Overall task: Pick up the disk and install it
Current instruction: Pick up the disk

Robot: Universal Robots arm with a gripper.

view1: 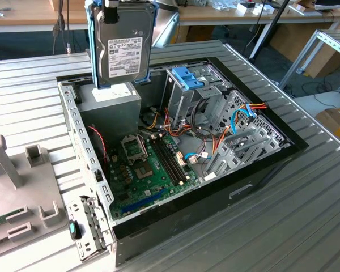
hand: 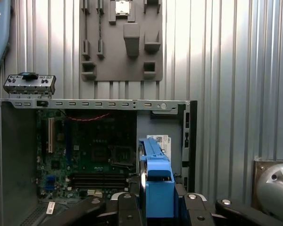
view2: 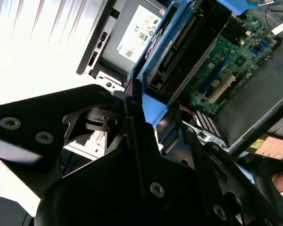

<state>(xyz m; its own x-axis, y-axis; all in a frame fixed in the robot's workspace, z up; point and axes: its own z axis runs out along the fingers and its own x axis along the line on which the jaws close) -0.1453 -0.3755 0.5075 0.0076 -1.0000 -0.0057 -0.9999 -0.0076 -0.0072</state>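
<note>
The disk [view1: 122,48] hangs upright in the air above the back corner of the open computer case [view1: 260,170], its white label facing the exterior camera and blue rails along both edges. My gripper [view1: 122,4] is shut on its upper end at the top of the exterior view. In the first wrist view the disk's blue rail [hand: 156,188] sits clamped between the black fingers [hand: 127,209] of the gripper [hand: 159,209]. The second wrist view shows the disk [view2: 188,52] edge-on, held by the gripper [view2: 167,136] over the case interior.
Directly under the disk stands the grey power supply [view1: 110,105]. A metal drive cage with a blue bracket [view1: 188,79] rises beside it, with loose cables [view1: 215,141] and the green motherboard [view1: 147,170] below. A grey fixture plate [view1: 11,187] lies at the exterior view's left.
</note>
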